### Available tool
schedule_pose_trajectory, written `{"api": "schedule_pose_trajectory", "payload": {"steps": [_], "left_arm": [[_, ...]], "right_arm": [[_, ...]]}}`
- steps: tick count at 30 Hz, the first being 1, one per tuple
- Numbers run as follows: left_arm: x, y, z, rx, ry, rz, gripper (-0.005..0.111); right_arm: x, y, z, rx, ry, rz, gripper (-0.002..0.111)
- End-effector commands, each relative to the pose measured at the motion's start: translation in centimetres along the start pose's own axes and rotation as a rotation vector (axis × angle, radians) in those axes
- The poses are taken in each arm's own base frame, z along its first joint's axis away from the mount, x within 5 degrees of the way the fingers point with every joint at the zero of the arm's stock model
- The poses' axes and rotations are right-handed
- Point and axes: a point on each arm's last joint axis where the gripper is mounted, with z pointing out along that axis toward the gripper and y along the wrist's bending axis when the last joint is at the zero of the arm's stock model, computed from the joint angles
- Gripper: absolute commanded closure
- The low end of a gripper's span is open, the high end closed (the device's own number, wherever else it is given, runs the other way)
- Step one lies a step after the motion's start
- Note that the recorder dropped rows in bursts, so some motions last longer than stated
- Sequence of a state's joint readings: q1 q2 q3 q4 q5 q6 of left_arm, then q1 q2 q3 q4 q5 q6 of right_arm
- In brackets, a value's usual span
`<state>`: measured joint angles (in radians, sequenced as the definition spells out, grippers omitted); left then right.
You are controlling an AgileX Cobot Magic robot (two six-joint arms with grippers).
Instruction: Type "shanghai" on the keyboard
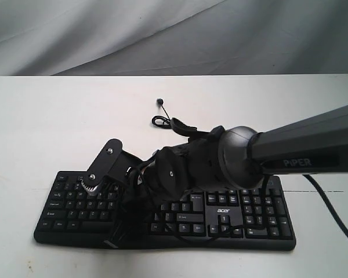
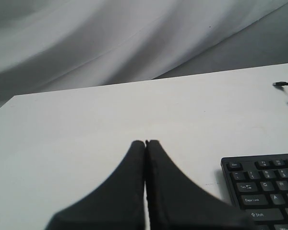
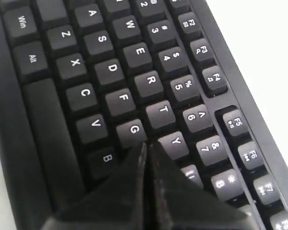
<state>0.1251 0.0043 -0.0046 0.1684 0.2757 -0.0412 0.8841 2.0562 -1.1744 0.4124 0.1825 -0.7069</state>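
The black keyboard (image 1: 249, 214) with white legends and an "acer" logo lies along the near edge of the white table. My right arm reaches across it from the right. In the right wrist view my right gripper (image 3: 146, 143) is shut and empty. Its tips sit low over the letter keys (image 3: 110, 72) between G and Y, and they hide the H key. In the exterior view the right gripper (image 1: 122, 202) stands over the left half of the keys. My left gripper (image 2: 145, 142) is shut and empty above bare table, left of the keyboard's corner (image 2: 264, 187).
The thin black cable (image 1: 168, 123) lies coiled behind the keyboard, with its plug (image 1: 160, 102) loose on the table. The same plug (image 2: 280, 85) shows in the left wrist view. The right arm's cable (image 1: 336, 214) runs off to the right. A grey cloth backdrop (image 1: 162, 35) hangs behind.
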Motion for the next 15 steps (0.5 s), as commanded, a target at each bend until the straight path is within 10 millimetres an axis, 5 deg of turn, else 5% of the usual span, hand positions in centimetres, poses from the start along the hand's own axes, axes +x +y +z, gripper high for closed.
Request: {"api": "schedule_pose_trajectory", "payload": {"steps": [1, 15], "left_arm": [[0.0, -0.1, 0.0, 0.008, -0.011, -0.005, 0.107], [0.0, -0.1, 0.0, 0.008, -0.011, -0.005, 0.107]], "right_arm": [[-0.3, 0.0, -0.3, -0.001, -0.007, -0.003, 0.108], [-3.3, -0.7, -2.6, 0.025, -0.095, -0.040, 0.108]]}}
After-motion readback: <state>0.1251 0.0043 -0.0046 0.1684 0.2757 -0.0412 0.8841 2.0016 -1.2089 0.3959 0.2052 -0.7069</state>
